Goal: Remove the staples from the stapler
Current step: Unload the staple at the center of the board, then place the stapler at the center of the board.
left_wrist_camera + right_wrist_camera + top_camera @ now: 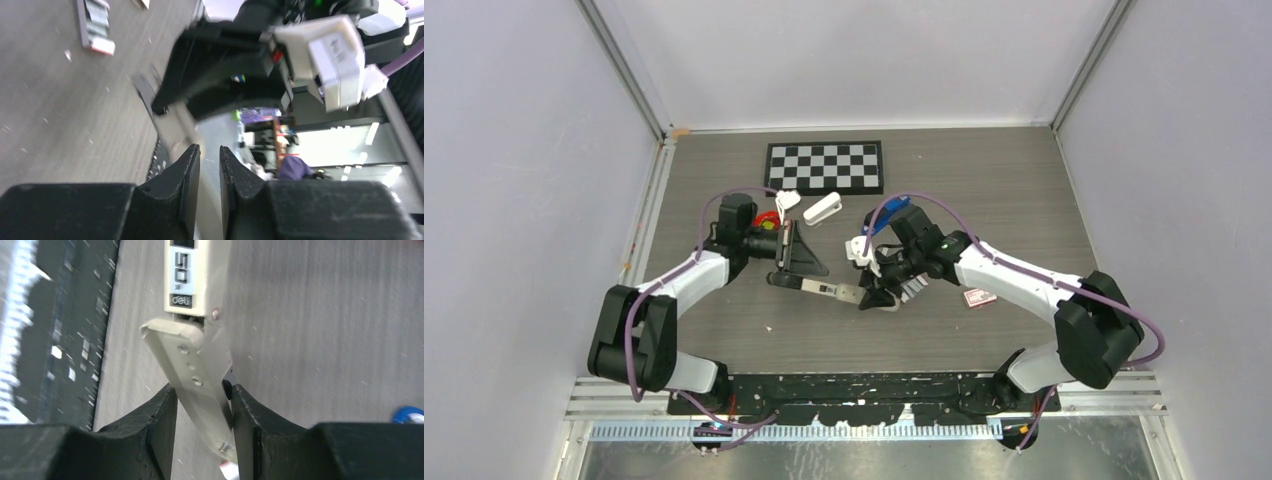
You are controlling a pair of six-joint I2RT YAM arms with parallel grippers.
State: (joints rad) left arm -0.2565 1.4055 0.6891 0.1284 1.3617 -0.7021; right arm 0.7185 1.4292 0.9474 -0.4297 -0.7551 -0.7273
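Note:
The stapler point(834, 290) is held opened out in the air above the table's middle: a grey metal strip with a black left end. In the right wrist view its magazine point(197, 275) is marked "50" and "deli". My right gripper point(876, 296) is shut on the riveted metal arm point(200, 365) hinged to that magazine; both fingers point(167, 410) press its sides. My left gripper point(802, 272) is at the stapler's black end. Its jaws point(210, 155) stand a narrow gap apart with the blurred pale strip point(180, 125) running between them. No staples show clearly.
A small bright blue object point(890, 214) lies behind my right wrist and shows at the right wrist view's edge point(410, 415). A red-and-white box point(979, 297) lies right. A checkerboard point(824, 167), one white object point(822, 209) and a red one point(769, 218) sit behind.

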